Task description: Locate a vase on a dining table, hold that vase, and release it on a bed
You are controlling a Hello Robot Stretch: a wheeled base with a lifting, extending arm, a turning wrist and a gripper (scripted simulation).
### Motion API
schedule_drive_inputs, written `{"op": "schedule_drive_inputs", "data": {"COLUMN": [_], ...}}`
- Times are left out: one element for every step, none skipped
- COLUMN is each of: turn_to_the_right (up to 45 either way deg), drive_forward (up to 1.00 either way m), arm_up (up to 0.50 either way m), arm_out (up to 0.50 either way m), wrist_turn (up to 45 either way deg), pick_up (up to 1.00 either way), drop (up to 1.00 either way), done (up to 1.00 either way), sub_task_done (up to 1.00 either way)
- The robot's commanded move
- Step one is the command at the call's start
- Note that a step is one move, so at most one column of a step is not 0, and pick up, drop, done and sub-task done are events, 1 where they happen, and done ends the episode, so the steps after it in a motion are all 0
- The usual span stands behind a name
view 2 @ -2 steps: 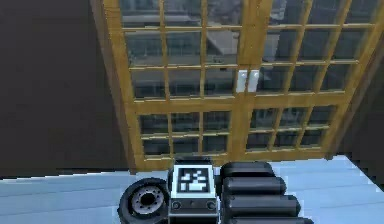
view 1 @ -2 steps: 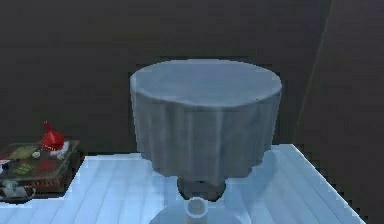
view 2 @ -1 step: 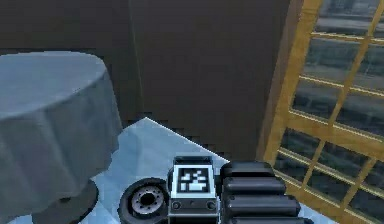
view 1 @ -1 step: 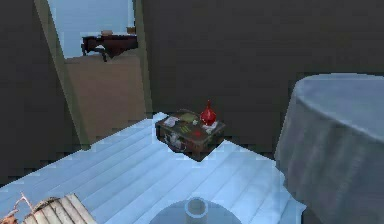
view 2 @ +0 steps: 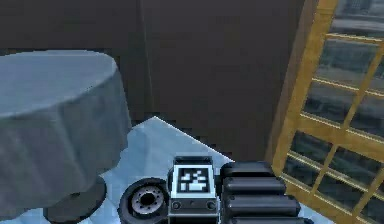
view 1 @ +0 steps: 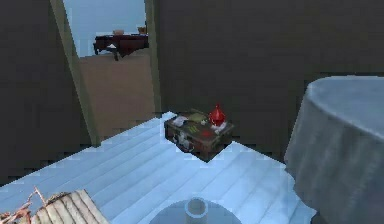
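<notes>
Table (view 2: pixel 60 100), grey-clothed, beside arm (view 2: pixel 195 182) — fingers (view 2: pixel 148 200) barely seen, cannot tell if holding anything.

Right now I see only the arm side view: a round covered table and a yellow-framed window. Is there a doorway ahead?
Observer: Yes, an open doorway stands at the forward view's left.
Operator: Anything visible through it?
Observer: A dark table stands in the room beyond.
Operator: Is the floor ahead bare?
Observer: No, a low dark box with a red thing on top sits by the far wall.
</notes>
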Motion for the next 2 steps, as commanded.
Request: {"op": "schedule_drive_inputs", "data": {"turn_to_the_right": [0.0,-39.0], "drive_forward": [0.80,0.00], "arm_up": [0.00,0.00], "arm_out": [0.00,0.00], "wrist_turn": [0.0,0.0], "pick_up": [0.00,0.00], "drop": [0.00,0.00], "done": [0.00,0.00], "sub_task_done": [0.00,0.00]}}
